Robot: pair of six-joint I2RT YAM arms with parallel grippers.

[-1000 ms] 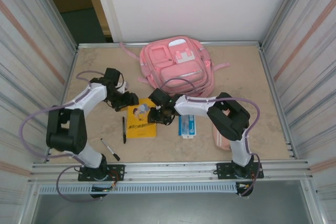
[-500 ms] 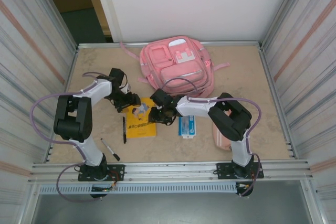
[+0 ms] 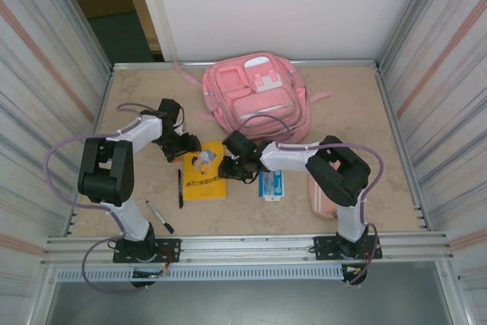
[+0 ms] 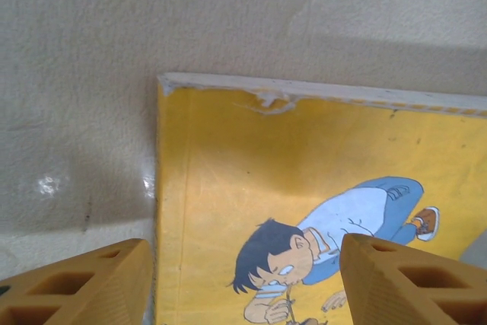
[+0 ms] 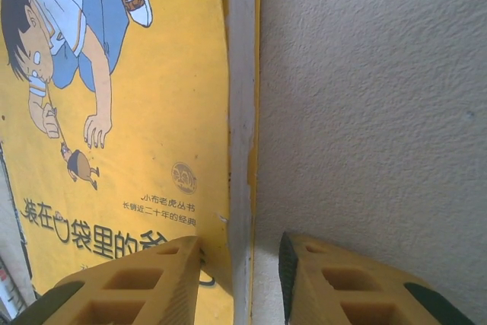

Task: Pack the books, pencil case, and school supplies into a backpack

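- The right claw (image 5: 241,243) has its jaws a narrow way apart, astride the white page edge of the yellow book (image 5: 144,135). Whether they actually pinch it I cannot tell.
- The left claw (image 4: 245,260) stands wide open with nothing in it, low over the book's opposite corner, one finger out over the bare table (image 4: 76,74).
- The book lies between the two claws, cartoon side up.
- A black pen (image 3: 179,188) lies just beside the book's left edge, and a second pen (image 3: 160,217) sits nearer the front rail.
- The blue-and-white packet (image 3: 271,183) is just right of the book. The pink pencil case (image 3: 318,202) is partly hidden under the right arm.
- The pink backpack (image 3: 257,100) lies at the back of the table, front pockets up.
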